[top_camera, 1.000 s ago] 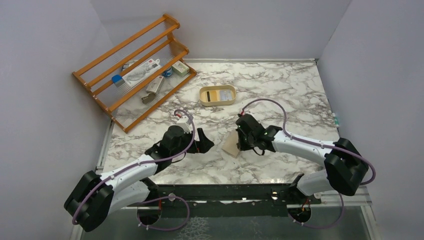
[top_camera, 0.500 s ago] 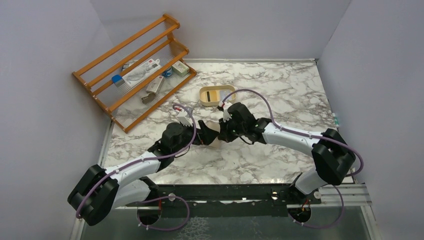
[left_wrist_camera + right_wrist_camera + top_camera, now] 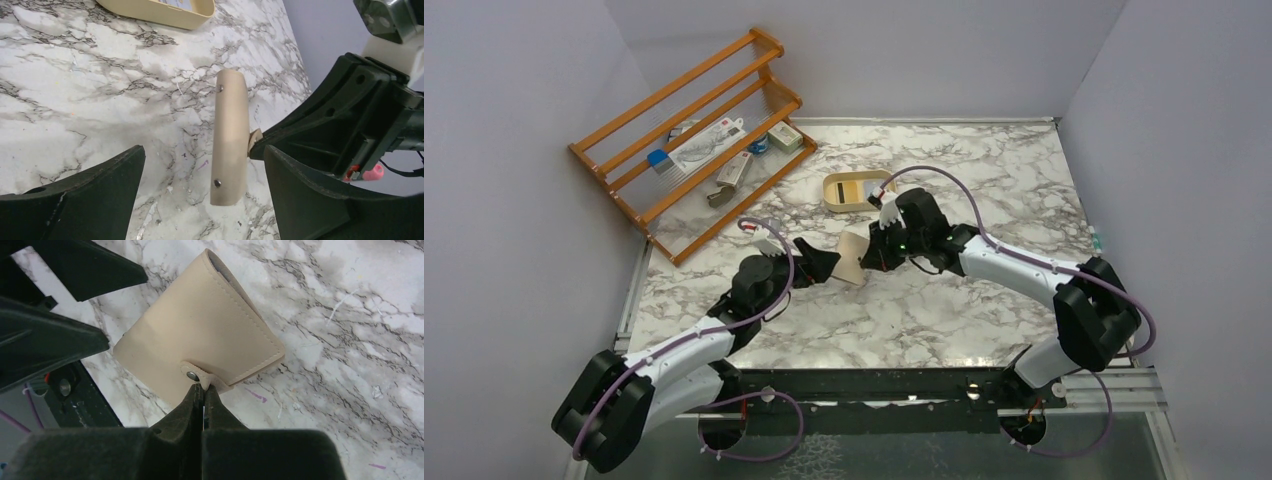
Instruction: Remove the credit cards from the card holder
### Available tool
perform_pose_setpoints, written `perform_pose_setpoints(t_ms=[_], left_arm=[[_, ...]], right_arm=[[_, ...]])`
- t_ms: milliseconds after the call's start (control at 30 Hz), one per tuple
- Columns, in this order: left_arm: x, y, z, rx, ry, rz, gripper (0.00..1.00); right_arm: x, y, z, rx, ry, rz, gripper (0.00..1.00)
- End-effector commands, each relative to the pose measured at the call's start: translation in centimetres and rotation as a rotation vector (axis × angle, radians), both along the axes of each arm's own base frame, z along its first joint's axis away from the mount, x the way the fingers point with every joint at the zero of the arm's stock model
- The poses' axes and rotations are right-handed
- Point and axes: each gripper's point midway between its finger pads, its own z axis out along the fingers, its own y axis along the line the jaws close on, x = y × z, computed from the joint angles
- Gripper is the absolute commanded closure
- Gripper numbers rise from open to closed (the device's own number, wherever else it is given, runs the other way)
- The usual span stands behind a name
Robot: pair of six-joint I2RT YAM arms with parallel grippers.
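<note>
Card holder (image 3: 852, 260): is being held folded, centre of the top view.
Right jaws: are pinching its snap tab (image 3: 196, 375), fully closed.
Left jaws: are gaping wide around it (not touching).

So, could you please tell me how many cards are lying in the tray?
2 show: a yellowish card at the left end of the tray, and a pale card in the corner that the left wrist view catches. The right arm covers part, so more may be hidden.
</note>
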Motion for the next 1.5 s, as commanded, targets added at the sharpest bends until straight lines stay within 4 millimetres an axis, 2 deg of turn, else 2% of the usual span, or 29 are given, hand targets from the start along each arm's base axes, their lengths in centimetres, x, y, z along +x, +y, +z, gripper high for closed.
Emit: perform_pose_setpoints(t_ms=[0,67,233,300,333,367,400,433,633,700,867,900,967,1033,1067,1233,1333,1467], left_arm=[[0.8,0.6,0.5,-0.063,0.013,0.054,0.09],[0.7,0.1,0.8,-0.114,0.016,0.033,0.06],[0.7,-1.4,1.6,-0.223,0.033,-0.044,0.07],[0.8,-1.7,2.2,-0.245,0.019,-0.055,0.17],[0.9,-1.7,2.4,-0.252,0.009,-0.057,0.25],[0.9,-1.7,2.8,-0.259,0.000,-0.061,0.40],[0.9,-1.7,3.2,-0.267,-0.014,-0.064,0.73],[1.0,-1.5,3.3,-0.278,-0.014,-0.055,0.99],[0.8,-0.6,4.2,-0.304,-0.042,-0.032,1.00],[0.8,-0.2,4.0,-0.304,-0.038,-0.015,1.00],[0.9,0.8,4.2,-0.312,-0.051,0.036,1.00],[0.9,0.9,4.5,-0.315,-0.058,0.040,1.00],[1.2,1.0,5.2,-0.317,-0.078,0.048,1.00],[1.5,1.0,5.8,-0.318,-0.094,0.053,1.00],[1.6,1.0,6.1,-0.319,-0.101,0.056,1.00],[2.2,1.3,7.2,-0.340,-0.120,0.089,1.00],[2.3,1.3,8.0,-0.354,-0.134,0.092,1.00],[2.5,1.0,8.6,-0.351,-0.149,0.085,1.00]], right_arm=[[-0.3,2.2,4.8,0.134,-0.071,0.111,0.99],[-0.7,2.5,4.9,0.151,-0.062,0.133,0.99],[-1.0,2.8,4.9,0.167,-0.050,0.153,0.99],[-1.0,2.7,5.0,0.167,-0.052,0.156,0.99],[-1.1,2.7,5.0,0.167,-0.054,0.158,0.99],[-1.1,2.6,5.1,0.166,-0.058,0.157,0.99],[-1.1,2.5,5.1,0.164,-0.059,0.158,0.99],[-1.2,2.5,5.2,0.163,-0.063,0.160,0.99],[-0.4,1.4,6.4,0.207,-0.075,0.109,0.99],[0.4,0.3,8.1,0.284,-0.098,0.054,0.99],[2.0,-3.4,9.8,0.444,-0.102,-0.106,0.98],[2.3,-3.8,9.8,0.449,-0.108,-0.133,0.84],[2.5,-4.2,9.2,0.424,-0.107,-0.159,0.26],[2.3,-4.2,8.9,0.412,-0.101,-0.146,0.04],[2.2,-4.2,8.9,0.416,-0.095,-0.139,0.01],[0.2,-3.0,10.2,0.538,-0.080,-0.048,0.00],[0.0,-1.8,9.8,0.537,-0.058,-0.034,0.00],[0.5,-0.1,8.9,0.497,-0.001,-0.038,0.11]])
